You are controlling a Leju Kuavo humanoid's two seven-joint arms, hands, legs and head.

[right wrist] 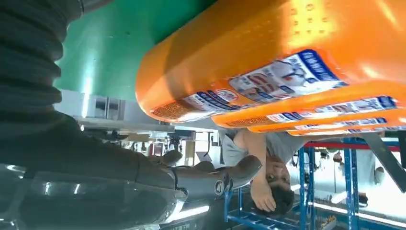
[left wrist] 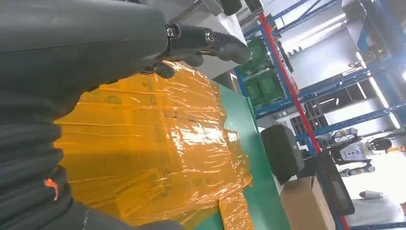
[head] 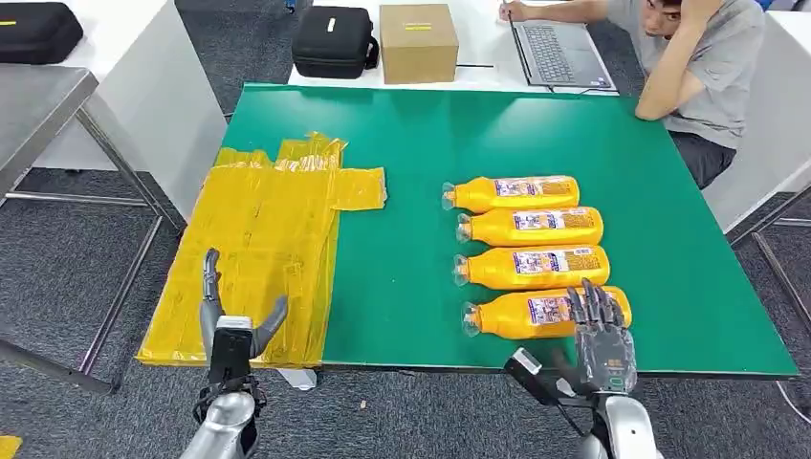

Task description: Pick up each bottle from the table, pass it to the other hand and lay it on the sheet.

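Several orange bottles with clear caps lie side by side on the green table (head: 411,134), caps pointing toward the sheet. The nearest bottle (head: 521,314) (right wrist: 268,52) lies close to the front edge. My right hand (head: 601,335) (right wrist: 95,167) is at its base end with fingers spread over the bottle and the thumb apart below it, gripping nothing. The crinkled yellow sheet (head: 273,239) (left wrist: 153,143) covers the table's left side. My left hand (head: 230,325) (left wrist: 72,48) hovers over the sheet's front edge, fingers apart and empty.
A person (head: 708,67) sits at the far right corner by a laptop (head: 555,48). A cardboard box (head: 419,43) and a black case (head: 333,40) stand on the white table behind. A metal table (head: 38,115) stands at the left.
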